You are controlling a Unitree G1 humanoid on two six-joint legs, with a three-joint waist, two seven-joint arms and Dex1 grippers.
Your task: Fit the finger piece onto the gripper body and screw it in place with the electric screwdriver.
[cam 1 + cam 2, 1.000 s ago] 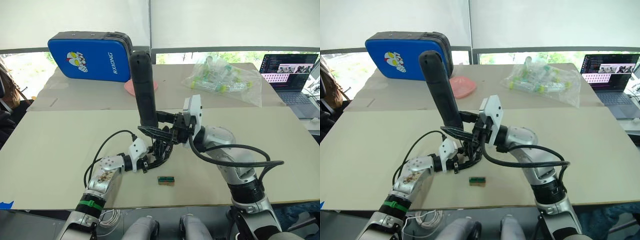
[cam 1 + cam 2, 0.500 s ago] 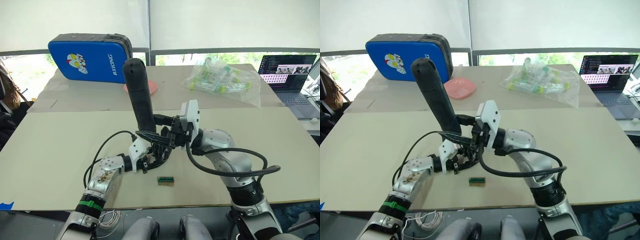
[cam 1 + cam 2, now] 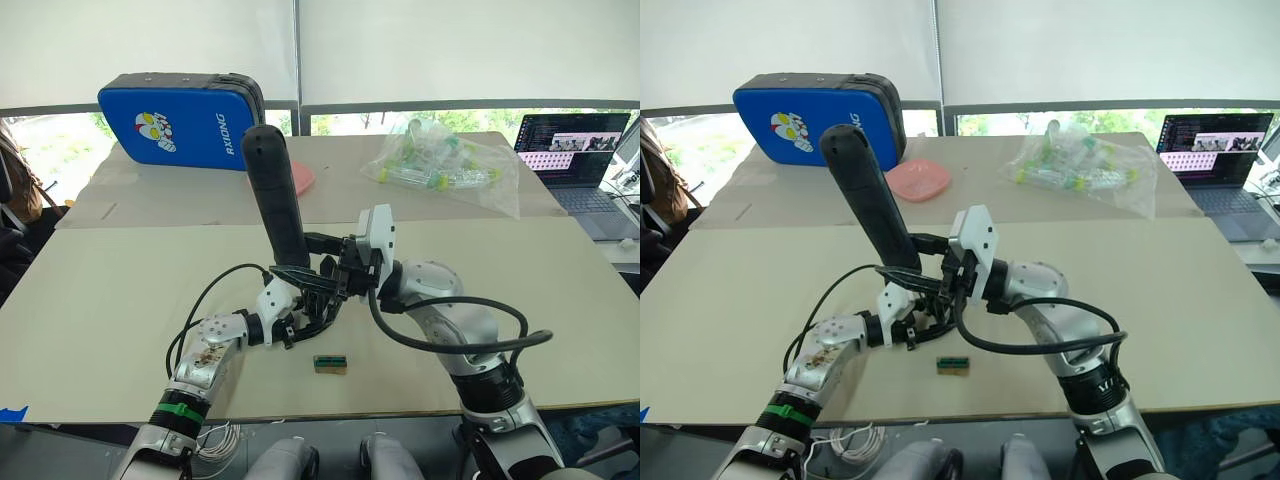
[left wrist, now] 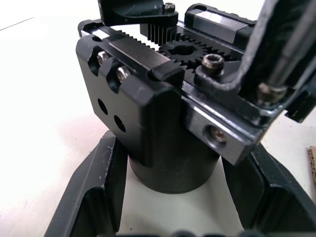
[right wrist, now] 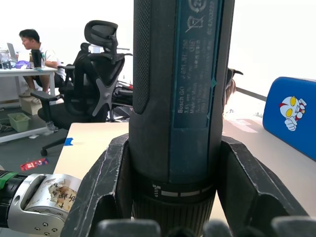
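Near the table's front edge, the left gripper point(image 3: 300, 322) clamps the gripper body point(image 4: 168, 123), and the right gripper point(image 3: 318, 268) grips the electric screwdriver point(image 3: 275, 195), tilted upright over it. A green-topped brown block point(image 3: 331, 362) lies just beside. Farther back sit a blue case point(image 3: 180, 107), pink dish point(image 3: 917, 179), plastic bag point(image 3: 445, 163) and laptop point(image 3: 580, 155).

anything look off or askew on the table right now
Nothing looks damaged or spilled. The electric screwdriver leans rather than standing upright in the right claw, over the gripper body held in the left claw. A small green-topped block lies loose nearby.
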